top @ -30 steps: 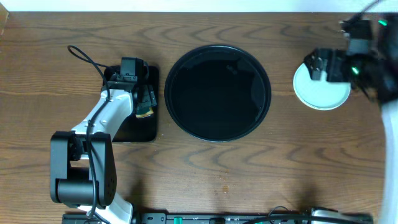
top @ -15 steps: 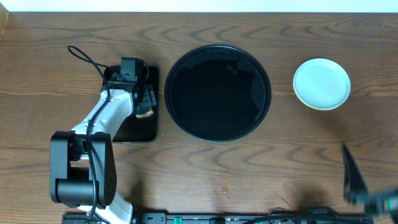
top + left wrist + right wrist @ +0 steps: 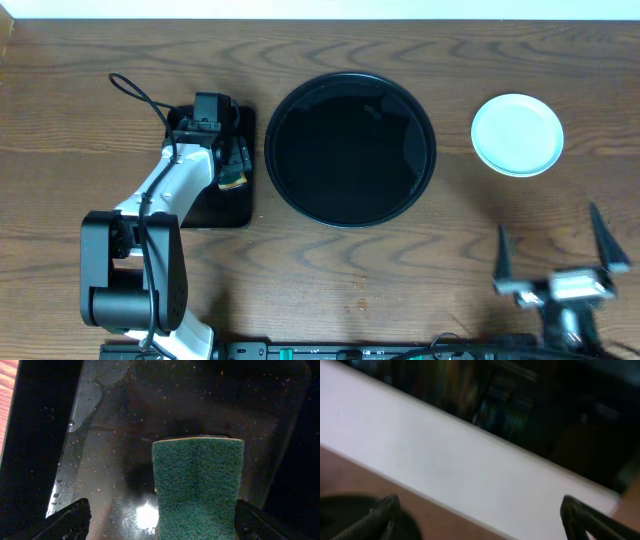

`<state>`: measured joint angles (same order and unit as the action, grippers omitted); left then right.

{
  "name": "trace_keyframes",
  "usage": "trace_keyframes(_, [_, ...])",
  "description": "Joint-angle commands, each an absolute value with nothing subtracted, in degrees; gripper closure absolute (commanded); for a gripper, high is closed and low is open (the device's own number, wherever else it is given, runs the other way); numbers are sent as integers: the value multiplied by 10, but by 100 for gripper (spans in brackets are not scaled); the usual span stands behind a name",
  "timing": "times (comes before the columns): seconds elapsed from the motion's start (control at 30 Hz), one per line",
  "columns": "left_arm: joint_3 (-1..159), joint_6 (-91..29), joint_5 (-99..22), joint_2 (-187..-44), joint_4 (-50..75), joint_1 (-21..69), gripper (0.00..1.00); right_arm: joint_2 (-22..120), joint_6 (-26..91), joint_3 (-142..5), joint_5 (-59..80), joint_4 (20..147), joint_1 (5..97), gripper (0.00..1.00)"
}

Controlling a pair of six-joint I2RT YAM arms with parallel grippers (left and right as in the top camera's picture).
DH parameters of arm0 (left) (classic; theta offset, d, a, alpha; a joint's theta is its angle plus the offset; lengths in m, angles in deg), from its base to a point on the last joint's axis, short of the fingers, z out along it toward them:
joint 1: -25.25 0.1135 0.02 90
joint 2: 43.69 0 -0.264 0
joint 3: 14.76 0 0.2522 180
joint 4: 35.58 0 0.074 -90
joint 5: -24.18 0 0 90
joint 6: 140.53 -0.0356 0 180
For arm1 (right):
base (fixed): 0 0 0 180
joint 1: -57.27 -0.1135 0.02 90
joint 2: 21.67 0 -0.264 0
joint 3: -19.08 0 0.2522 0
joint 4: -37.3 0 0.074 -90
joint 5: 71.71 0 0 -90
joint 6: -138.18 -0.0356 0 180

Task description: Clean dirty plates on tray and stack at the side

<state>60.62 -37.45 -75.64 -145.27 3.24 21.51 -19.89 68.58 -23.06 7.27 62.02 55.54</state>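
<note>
Right of the large glossy round black tray (image 3: 350, 222), pale round plates (image 3: 517, 134) are lying stacked; left gripper (image 3: 162, 520) and right gripper (image 3: 550, 225) are gaping wide.

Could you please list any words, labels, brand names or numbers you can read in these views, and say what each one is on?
No text can be read in any view.
The round black tray, plates, sponge and rectangular tray show no writing.
The dark background in the right wrist view is too blurred to read.
</note>
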Motion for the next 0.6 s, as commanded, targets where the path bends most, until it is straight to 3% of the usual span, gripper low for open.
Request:
trace_keyframes(0.0, [604,-380,-766,-1440,32,217,10,-213,690,-133,17,538,559,1])
trace_keyframes(0.1, [604,-380,-766,-1440,32,217,10,-214,687,-66,6,484,559,1])
trace_keyframes(0.57, [604,-380,-766,-1440,32,217,10,-214,684,50,22,467,559,1])
